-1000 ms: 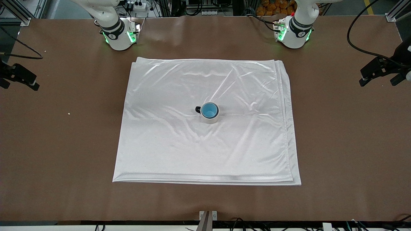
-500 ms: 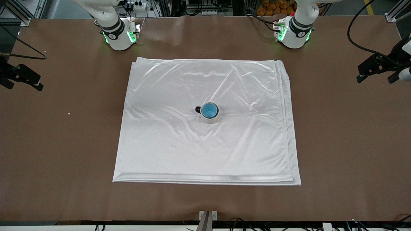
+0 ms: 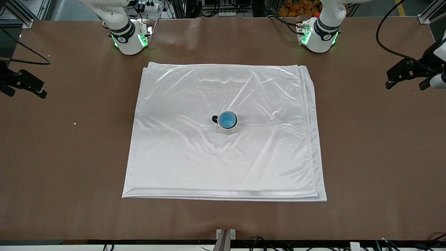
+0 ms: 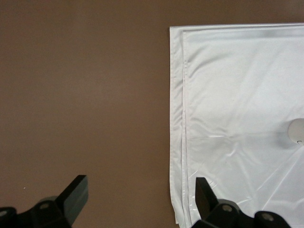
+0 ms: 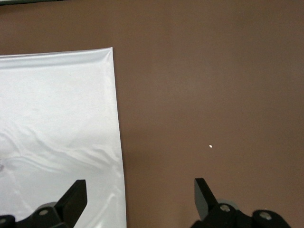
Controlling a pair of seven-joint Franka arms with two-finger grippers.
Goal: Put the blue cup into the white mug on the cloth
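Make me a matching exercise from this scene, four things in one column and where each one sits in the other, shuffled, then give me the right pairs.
Things
1. blue cup
2. white mug
3. cloth
4. left tool

Places or states
A. spread flat on the brown table
B. open, over bare table beside the cloth's edge
C. nested inside the mug
D. upright near the middle of the cloth, black handle toward the right arm's end

Pairs: 1-C, 2-D, 3-A, 4-B

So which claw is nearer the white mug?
Left, slightly. The left claw hangs over bare table just off the cloth; right claw does too at its end, farther from the white mug.
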